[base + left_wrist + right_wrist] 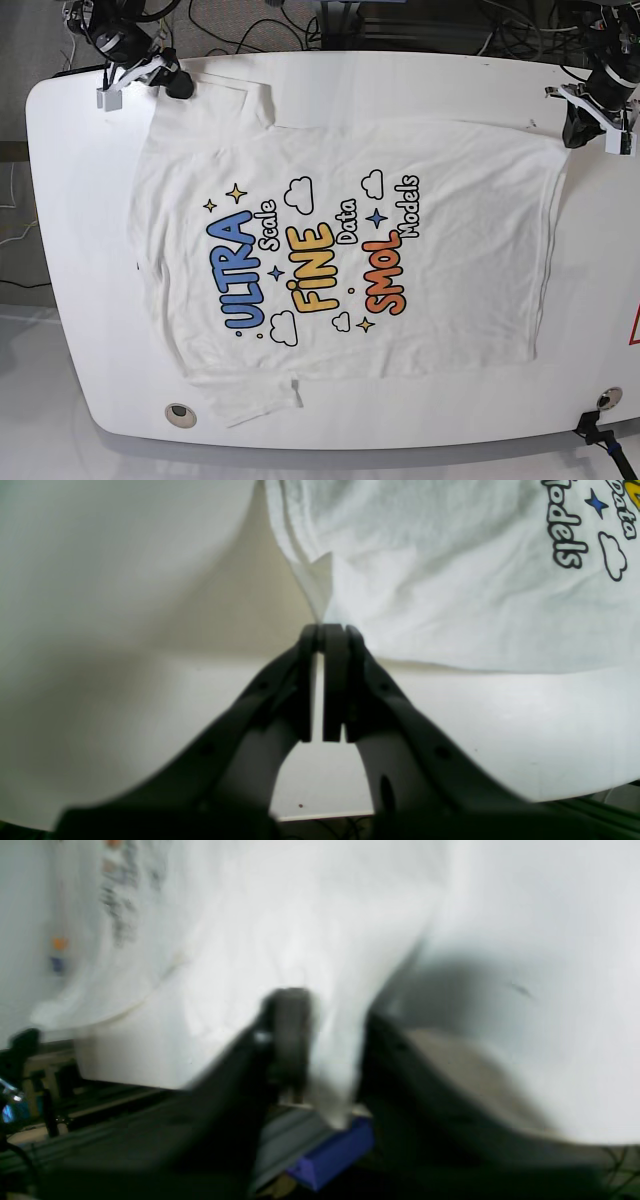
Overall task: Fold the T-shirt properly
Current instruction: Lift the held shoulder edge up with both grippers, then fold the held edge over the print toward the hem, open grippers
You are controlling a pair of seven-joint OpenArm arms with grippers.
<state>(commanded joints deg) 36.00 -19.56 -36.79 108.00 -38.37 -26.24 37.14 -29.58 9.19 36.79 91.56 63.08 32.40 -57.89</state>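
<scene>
The white T-shirt (330,250) lies spread flat on the table, print side up, with blue "ULTRA", yellow "FINE" and orange "SMOL" showing. My left gripper (572,128) is at the shirt's far right corner. In the left wrist view its fingers (325,630) are pressed together on the corner of the T-shirt (450,580). At the far left corner, near the sleeve, is my right gripper (180,85). The right wrist view is blurred, and there the gripper (330,1040) has a bunch of the T-shirt (250,940) between its fingers.
The white table (60,200) has rounded corners, and its edges run close to both grippers. A round insert (180,412) sits near the front left edge. Cables lie beyond the far edge. A blue block (330,1150) shows below the table edge.
</scene>
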